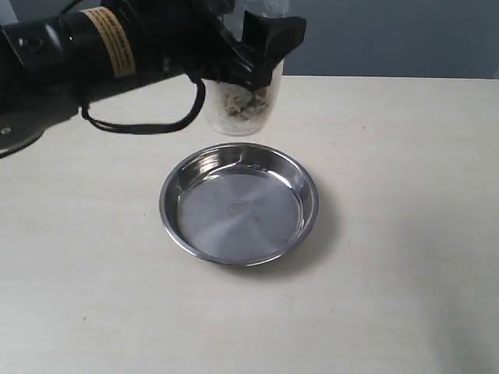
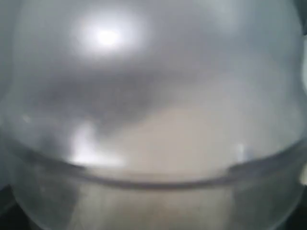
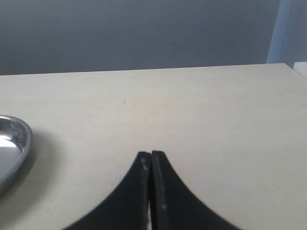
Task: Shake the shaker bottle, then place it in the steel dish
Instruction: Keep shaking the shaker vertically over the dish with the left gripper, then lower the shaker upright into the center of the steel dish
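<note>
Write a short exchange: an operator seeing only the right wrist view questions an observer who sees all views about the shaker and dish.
Operator: Where is the shaker?
Observer: The left pincer grips the shaker, above the dish in the exterior view.
Operator: I see only the dish's rim. Anything inside?
Observer: No, the dish is empty.

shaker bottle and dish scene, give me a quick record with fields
shaker bottle: clear, brown bits inside, above the dish in the exterior view, not in it
steel dish: empty, flat on the table
left pincer: closed around the shaker bottle
right pincer: shut, holding nothing, over bare table
task stage: bottle not yet set in the dish
</note>
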You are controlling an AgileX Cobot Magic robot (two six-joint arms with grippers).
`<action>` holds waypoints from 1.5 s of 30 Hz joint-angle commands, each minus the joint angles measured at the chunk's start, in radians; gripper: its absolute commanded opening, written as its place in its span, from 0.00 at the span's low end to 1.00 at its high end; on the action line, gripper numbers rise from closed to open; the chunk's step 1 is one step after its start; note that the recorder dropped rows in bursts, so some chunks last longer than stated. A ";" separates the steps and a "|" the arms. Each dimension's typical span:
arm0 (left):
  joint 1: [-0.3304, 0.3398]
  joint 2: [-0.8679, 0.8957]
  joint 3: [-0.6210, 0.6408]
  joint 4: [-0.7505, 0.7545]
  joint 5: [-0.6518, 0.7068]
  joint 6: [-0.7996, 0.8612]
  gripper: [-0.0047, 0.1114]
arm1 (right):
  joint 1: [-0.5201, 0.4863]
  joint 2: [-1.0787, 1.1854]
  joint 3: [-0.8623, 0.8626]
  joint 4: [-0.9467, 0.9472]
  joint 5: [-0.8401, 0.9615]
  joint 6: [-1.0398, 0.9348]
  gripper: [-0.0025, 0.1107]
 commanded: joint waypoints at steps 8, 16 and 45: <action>0.003 -0.008 0.085 -0.013 0.047 0.037 0.04 | 0.000 -0.004 0.002 -0.002 -0.008 0.000 0.02; 0.046 -0.100 -0.080 -0.058 -0.057 0.073 0.04 | 0.000 -0.004 0.002 -0.002 -0.008 0.000 0.02; 0.045 0.351 0.174 -0.222 -0.658 0.212 0.04 | 0.000 -0.004 0.002 -0.002 -0.008 0.000 0.02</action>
